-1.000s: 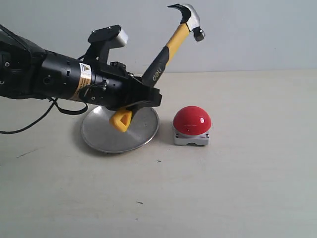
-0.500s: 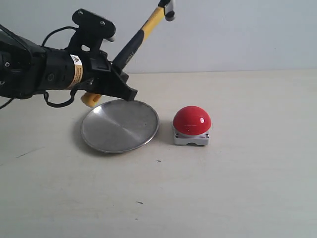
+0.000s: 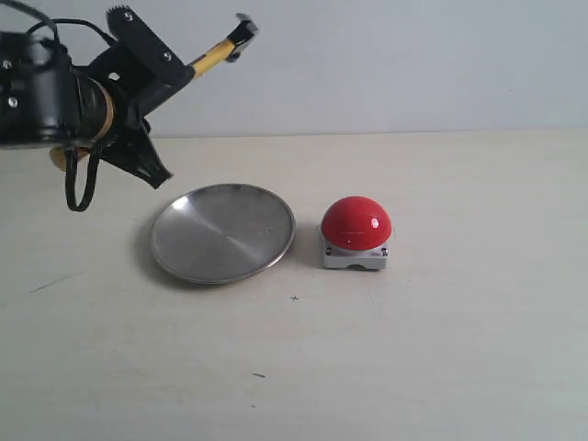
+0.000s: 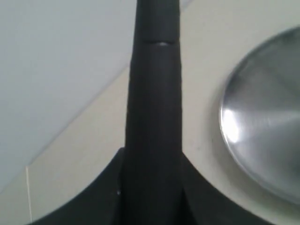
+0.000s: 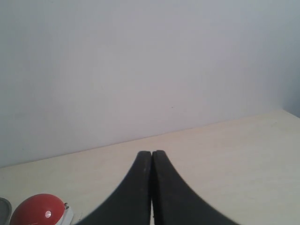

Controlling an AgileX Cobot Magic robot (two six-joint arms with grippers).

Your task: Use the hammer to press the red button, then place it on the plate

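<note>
Left gripper [image 3: 138,110] jaws: clenched on the hammer [image 3: 219,50] handle, apparently mid-shaft. The hammer is held aloft, left of the plate [image 3: 223,232]. Right gripper [image 5: 151,159] jaws: pressed together. The red button [image 3: 356,223] stands just beside the plate.

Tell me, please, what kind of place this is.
Probably a robot test bench in a lab, not a home. A bare pale table stands against a plain wall, a black robot arm holds a hammer in the air, and a metal plate and a red button sit on the table.
</note>
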